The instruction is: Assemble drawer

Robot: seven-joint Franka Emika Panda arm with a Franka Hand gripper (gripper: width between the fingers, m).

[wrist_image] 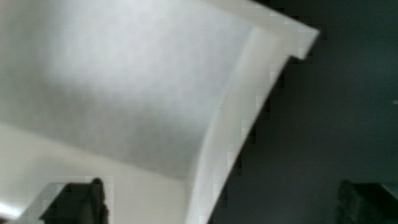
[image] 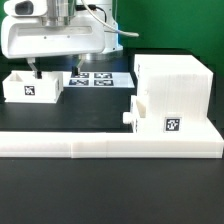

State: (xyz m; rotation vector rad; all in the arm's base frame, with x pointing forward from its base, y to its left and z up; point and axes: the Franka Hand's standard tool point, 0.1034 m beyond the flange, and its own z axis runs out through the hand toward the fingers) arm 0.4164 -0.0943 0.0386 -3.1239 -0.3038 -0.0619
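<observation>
A small white drawer tray (image: 30,88) with a square tag on its front stands at the exterior view's left. My gripper (image: 37,71) hangs right over its right wall, fingertips at rim height. In the wrist view the tray's wall (wrist_image: 240,120) runs between my two dark fingers (wrist_image: 71,203), which stand wide apart, so the gripper (wrist_image: 221,205) is open and holds nothing. The large white housing (image: 178,85) stands at the right. A second tray with a round knob (image: 129,118) and a tag sits against the housing's lower left side; I cannot tell how far in it is.
The marker board (image: 95,77) lies flat behind, between the left tray and the housing. A long low white border wall (image: 110,146) runs across the front of the black table. The arm's white body fills the upper left.
</observation>
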